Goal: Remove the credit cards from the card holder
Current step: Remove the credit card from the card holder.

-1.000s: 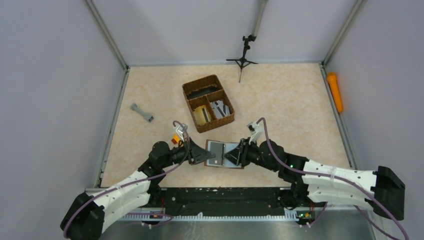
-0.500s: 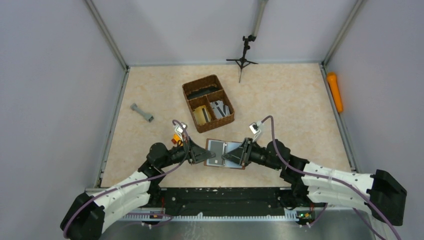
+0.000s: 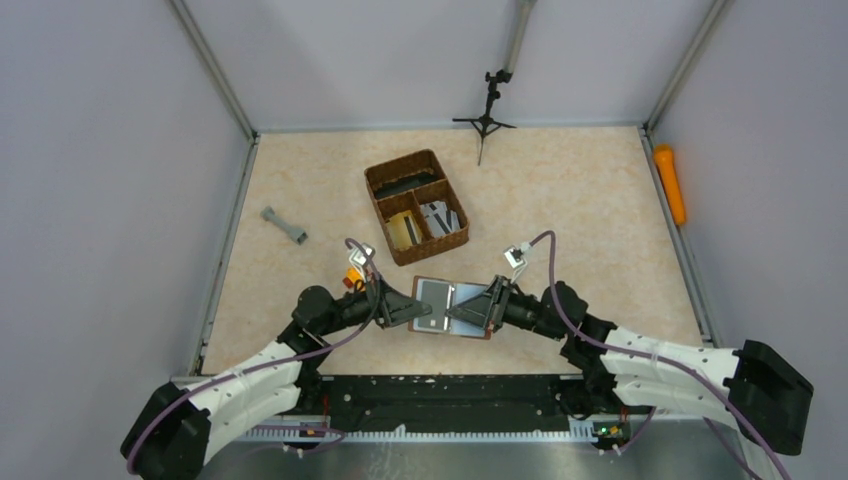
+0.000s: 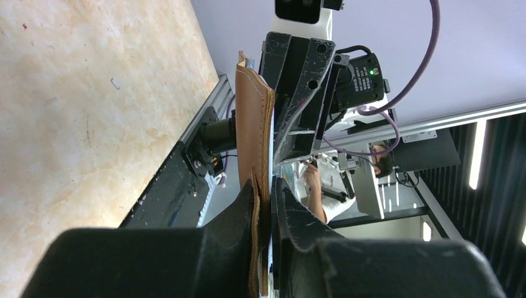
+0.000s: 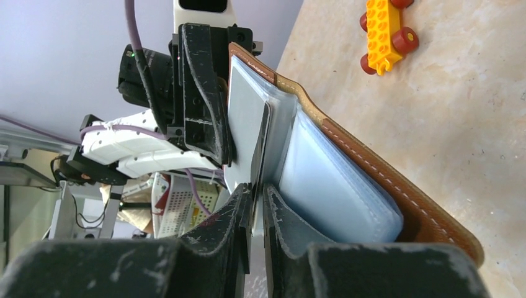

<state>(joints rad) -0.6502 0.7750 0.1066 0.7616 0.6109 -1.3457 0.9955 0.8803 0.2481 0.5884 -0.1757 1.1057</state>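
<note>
The brown leather card holder (image 3: 452,306) is held open in the air between both arms near the table's front edge, its grey-silver inside facing up. My left gripper (image 3: 420,311) is shut on its left flap, which the left wrist view shows edge-on as the card holder (image 4: 253,124) pinched in the left gripper (image 4: 271,197). My right gripper (image 5: 257,194) is shut on the edge of a thin grey credit card (image 5: 245,118) standing out of the card holder (image 5: 372,164), beside the clear sleeves (image 5: 335,186). From above, the right gripper (image 3: 468,313) sits over the right half.
A brown woven basket (image 3: 400,163) with compartments stands behind the card holder. A yellow toy block (image 5: 384,31) lies just left of it on the table. A grey bar (image 3: 284,226) is far left, an orange cylinder (image 3: 670,183) at the right wall, a small tripod (image 3: 487,115) at the back.
My right gripper has closed from partly open onto the card, and its wrist has shifted a little over the right half. The left gripper has kept its hold.
</note>
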